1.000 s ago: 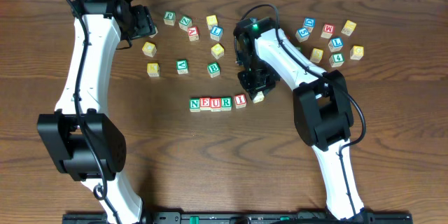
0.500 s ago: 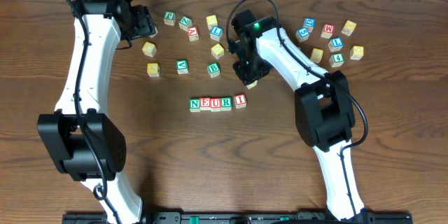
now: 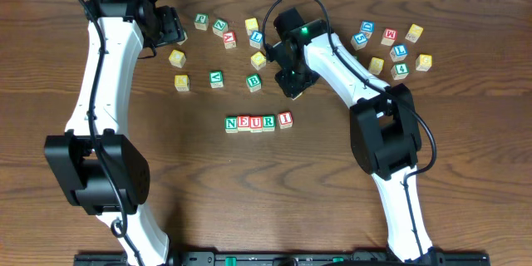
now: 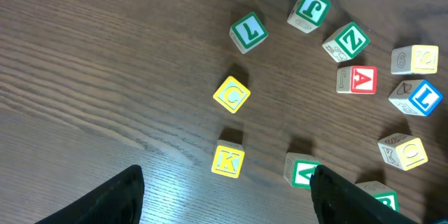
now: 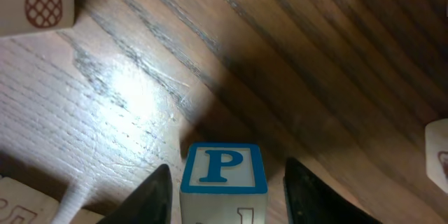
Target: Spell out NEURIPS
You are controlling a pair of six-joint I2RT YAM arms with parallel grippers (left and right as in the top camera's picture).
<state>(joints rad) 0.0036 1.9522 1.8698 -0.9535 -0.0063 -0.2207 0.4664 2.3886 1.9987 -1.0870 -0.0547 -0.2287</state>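
Five letter blocks spell N E U R I in a row [image 3: 259, 122] at the table's middle. My right gripper [image 3: 293, 83] is up and to the right of the row, above the I block [image 3: 285, 119]. In the right wrist view the gripper [image 5: 225, 182] is part open around a block with a blue P [image 5: 224, 168] that sits on the wood. In the overhead view the gripper hides the P block. My left gripper [image 3: 170, 29] is open and empty at the back left, with its fingers wide apart [image 4: 227, 196] over the wood.
Loose blocks lie at the back middle [image 3: 237, 37] and back right [image 3: 391, 46]. A yellow K block [image 4: 228, 161] and a yellow C block [image 4: 232, 94] lie in front of the left gripper. A pineapple-picture block [image 5: 38, 0] lies near the right gripper.
My right gripper has moved from just right of the I block towards the back and a little left, and the block went with it. The left arm has not moved.
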